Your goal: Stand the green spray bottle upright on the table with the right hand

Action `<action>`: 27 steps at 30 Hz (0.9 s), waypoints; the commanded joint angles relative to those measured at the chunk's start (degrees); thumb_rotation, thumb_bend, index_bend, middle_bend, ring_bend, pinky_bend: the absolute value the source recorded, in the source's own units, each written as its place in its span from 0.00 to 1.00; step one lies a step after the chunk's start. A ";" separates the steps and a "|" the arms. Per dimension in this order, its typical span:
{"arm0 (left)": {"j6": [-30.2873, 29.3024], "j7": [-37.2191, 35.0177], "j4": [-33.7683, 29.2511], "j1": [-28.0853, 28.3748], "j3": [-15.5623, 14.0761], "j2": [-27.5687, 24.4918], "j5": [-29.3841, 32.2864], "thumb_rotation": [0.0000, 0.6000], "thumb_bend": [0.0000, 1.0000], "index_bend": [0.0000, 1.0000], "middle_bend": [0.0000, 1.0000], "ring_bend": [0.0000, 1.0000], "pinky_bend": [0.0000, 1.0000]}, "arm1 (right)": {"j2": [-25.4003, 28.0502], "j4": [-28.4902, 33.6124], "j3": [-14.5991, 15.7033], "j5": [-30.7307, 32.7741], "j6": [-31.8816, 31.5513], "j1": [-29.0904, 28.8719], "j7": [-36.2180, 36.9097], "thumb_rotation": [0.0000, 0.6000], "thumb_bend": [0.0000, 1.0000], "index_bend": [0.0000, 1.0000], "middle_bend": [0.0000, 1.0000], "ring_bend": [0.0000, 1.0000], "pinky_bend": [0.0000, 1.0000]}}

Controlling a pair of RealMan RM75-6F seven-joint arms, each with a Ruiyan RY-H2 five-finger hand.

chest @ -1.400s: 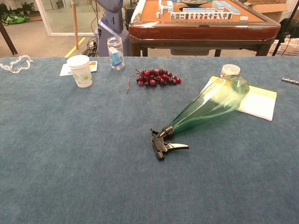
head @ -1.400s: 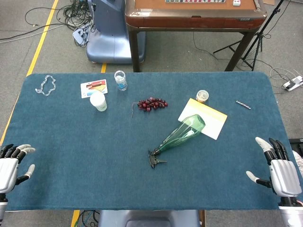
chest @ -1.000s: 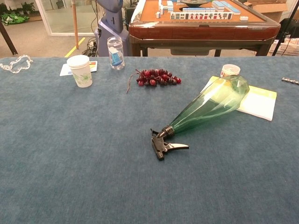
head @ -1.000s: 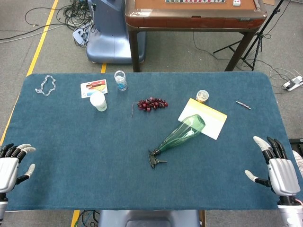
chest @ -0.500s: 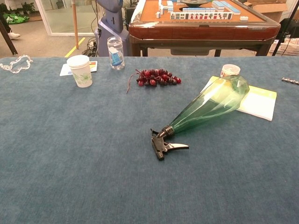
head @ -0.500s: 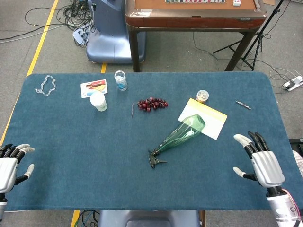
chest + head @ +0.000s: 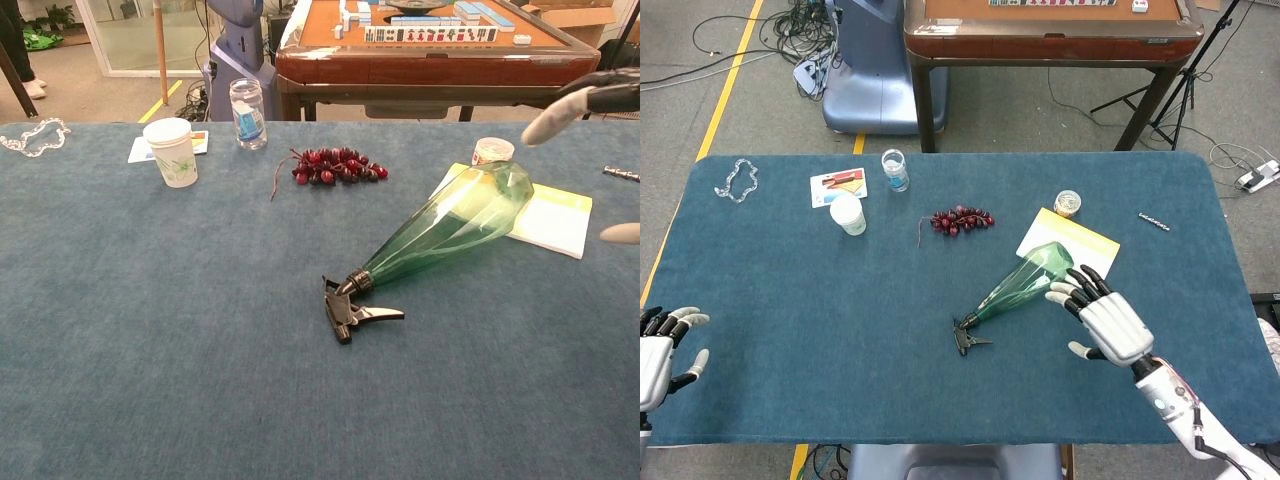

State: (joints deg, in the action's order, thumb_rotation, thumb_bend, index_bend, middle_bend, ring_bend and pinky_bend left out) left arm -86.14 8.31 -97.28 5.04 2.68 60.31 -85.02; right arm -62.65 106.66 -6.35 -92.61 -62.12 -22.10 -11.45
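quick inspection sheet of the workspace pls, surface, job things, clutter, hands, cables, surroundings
surface: blue cloth table.
job's things: green spray bottle on its side, base on the yellow booklet, black trigger toward the robot.
clutter: paper cup, jar, grapes, card, chain, small tub.
hands: right hand open beside the bottle, not gripping; left hand open at the table edge.
cables: tangle on the floor.
surroundings: mahjong table behind.
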 commanded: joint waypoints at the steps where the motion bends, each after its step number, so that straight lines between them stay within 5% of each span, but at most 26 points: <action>1: -0.07 0.03 -0.05 -0.06 -0.01 -0.02 -0.01 1.00 0.36 0.34 0.26 0.24 0.12 | -2.51 -2.18 -1.43 0.47 4.44 -4.20 -2.93 1.00 0.15 0.24 0.22 0.04 0.01; 13: -0.49 -0.15 0.19 -0.61 -0.02 -0.06 0.42 1.00 0.36 0.34 0.26 0.24 0.12 | -11.33 -11.22 -2.65 4.96 16.14 -15.39 -7.74 1.00 0.15 0.24 0.22 0.04 0.01; 27: -0.58 -0.93 1.11 -1.20 -0.08 0.16 1.08 1.00 0.36 0.34 0.26 0.24 0.12 | -20.14 -21.89 -0.78 6.55 18.44 -20.79 -11.58 1.00 0.16 0.24 0.22 0.04 0.01</action>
State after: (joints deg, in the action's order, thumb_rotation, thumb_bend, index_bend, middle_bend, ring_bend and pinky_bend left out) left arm -86.73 7.39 -96.17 3.85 2.62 60.48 -83.96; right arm -82.04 85.58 -7.44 -86.20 -43.63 -42.43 -22.77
